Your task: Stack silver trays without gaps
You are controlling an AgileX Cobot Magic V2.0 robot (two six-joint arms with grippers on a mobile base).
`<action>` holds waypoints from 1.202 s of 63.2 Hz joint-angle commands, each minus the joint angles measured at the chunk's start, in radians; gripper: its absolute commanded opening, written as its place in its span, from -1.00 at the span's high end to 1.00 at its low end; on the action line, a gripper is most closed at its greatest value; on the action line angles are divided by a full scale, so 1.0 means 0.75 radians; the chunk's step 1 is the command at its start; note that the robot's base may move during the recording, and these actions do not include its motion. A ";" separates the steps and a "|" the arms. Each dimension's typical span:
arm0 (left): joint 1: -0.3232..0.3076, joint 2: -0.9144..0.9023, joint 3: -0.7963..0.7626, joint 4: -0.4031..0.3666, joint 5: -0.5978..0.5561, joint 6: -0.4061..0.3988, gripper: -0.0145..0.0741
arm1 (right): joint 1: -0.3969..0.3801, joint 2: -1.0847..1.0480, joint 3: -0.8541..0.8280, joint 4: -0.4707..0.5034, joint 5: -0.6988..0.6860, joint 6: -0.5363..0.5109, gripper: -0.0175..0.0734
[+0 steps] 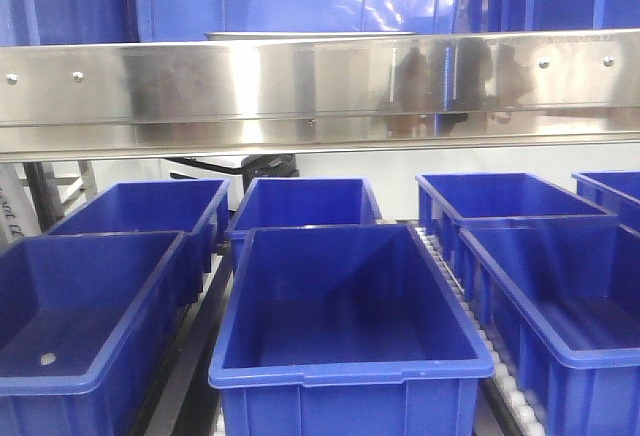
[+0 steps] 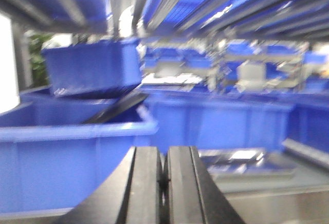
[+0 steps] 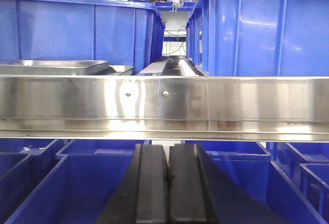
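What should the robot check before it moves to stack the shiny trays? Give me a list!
1. Left hand empty: ok, jaws shut with nothing between them.
2. Right hand empty: ok, shut, nothing held.
3. Hands open and ready to grab: not ok, both are shut.
4. Silver tray found: ok, it lies on the upper level behind the steel beam, left of the right hand.
5. Second tray found: cannot tell; a rim peeks out beside the first, and the left wrist view is blurred.
6. Trays already stacked snugly: cannot tell.
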 commanded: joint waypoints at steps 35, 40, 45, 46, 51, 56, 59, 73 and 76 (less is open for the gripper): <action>0.411 -0.179 0.734 -0.629 -0.322 0.478 0.69 | 0.004 -0.009 0.001 0.005 -0.031 -0.009 0.79; 0.411 -0.209 0.828 -0.626 -0.425 0.474 0.69 | 0.004 -0.009 0.001 0.005 -0.031 -0.009 0.79; 0.411 -0.227 0.907 -0.626 -0.493 0.412 0.69 | 0.004 -0.009 0.001 0.005 -0.031 -0.009 0.79; 0.411 -0.230 0.917 -0.620 -0.499 0.399 0.69 | 0.004 -0.009 0.001 0.005 -0.031 -0.009 0.79; 0.406 -0.247 0.950 -0.540 -0.505 0.300 0.69 | 0.004 -0.009 0.001 0.005 -0.031 -0.009 0.79; 0.390 -0.247 0.968 -0.425 -0.513 0.226 0.69 | 0.004 -0.009 0.001 0.005 -0.031 -0.009 0.79; 0.374 -0.247 0.977 -0.375 -0.538 0.226 0.69 | 0.004 -0.009 0.001 0.005 -0.031 -0.009 0.79; 0.263 -0.247 1.072 -0.345 -0.715 0.226 0.69 | 0.004 -0.009 0.001 0.005 -0.031 -0.009 0.79; 0.257 -0.247 1.072 -0.345 -0.709 0.226 0.69 | 0.004 -0.009 0.001 0.005 -0.031 -0.009 0.79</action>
